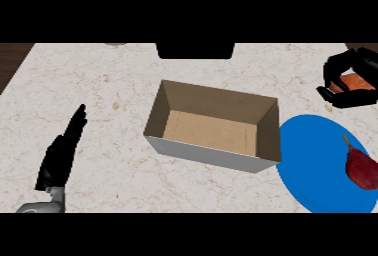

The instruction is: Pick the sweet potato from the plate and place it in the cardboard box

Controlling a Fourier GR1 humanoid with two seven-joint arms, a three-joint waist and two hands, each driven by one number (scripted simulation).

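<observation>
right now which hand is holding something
The right hand, at the upper right, curled round an orange thing; the left hand lies straight-fingered and holds nothing.

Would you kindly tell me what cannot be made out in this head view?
All in the head view:
- Orange item: mostly hidden by the right robot hand curled round it.
- Plate: right and lower rim cut off by the view's edges.
- Red item on the plate: right side cut off.
- Dark object at the counter's far edge: top cut off, so unidentifiable.
</observation>
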